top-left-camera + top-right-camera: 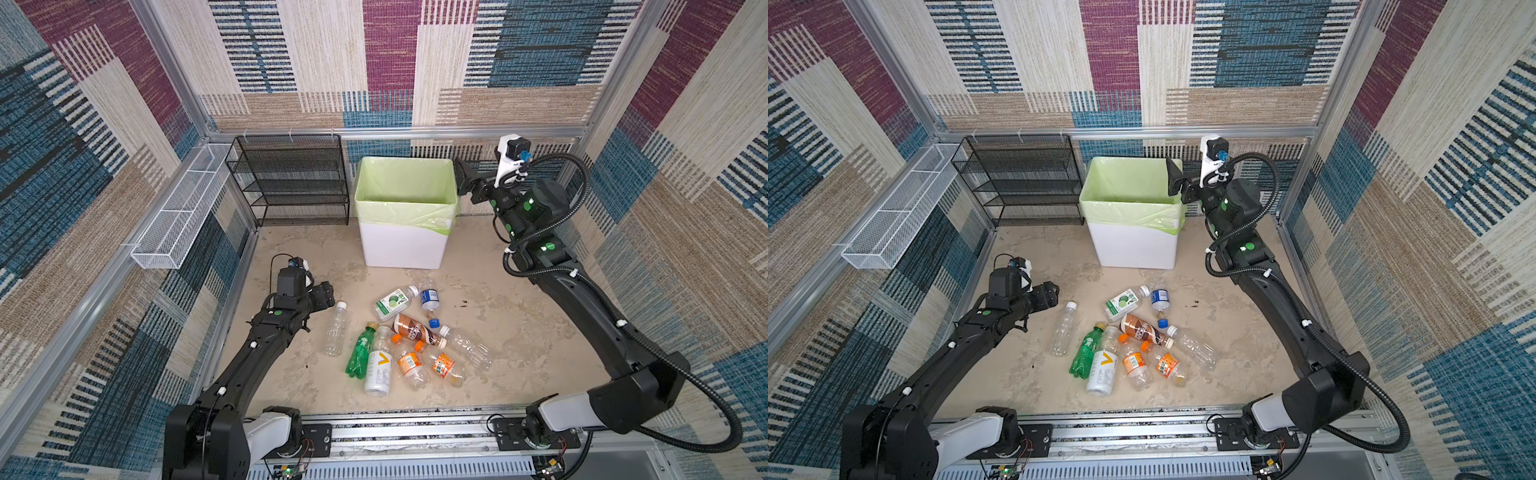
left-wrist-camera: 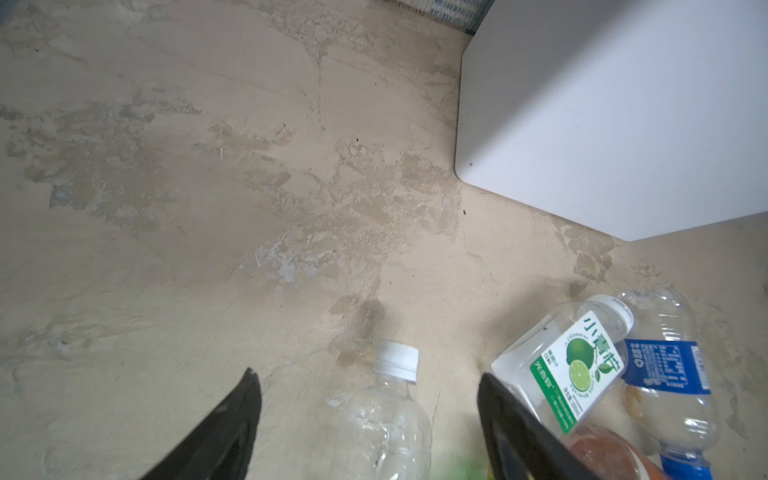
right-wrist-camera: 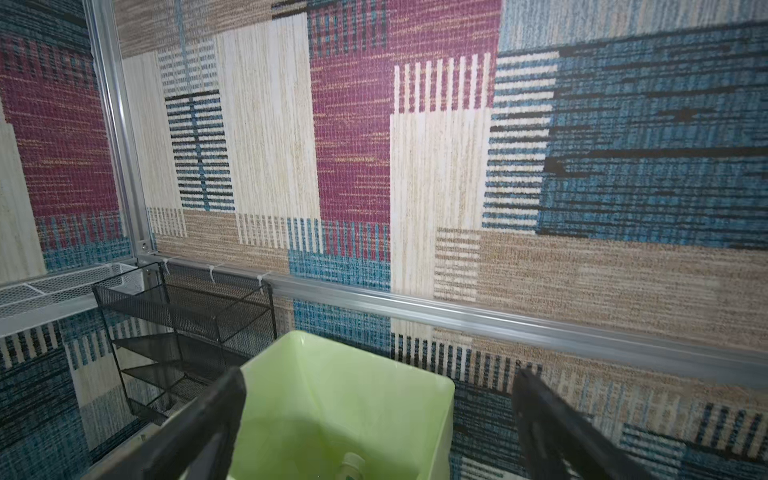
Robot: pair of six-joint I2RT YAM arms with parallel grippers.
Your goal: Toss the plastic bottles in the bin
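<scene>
Beige tabletop [image 1: 540, 340]: plastic bottles [image 1: 415, 328] piled centre | left gripper [image 1: 326, 296] agape, empty, beside them | right gripper [image 1: 464, 178] spread wide, empty, at bin [image 1: 401, 245] right rim

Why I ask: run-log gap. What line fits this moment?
left gripper open near clear bottle | right gripper open at bin rim | bottle pile on table

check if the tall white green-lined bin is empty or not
Not empty. The right wrist view shows the capped top of a clear plastic bottle at the bottom of the tall white green-lined bin.
</scene>
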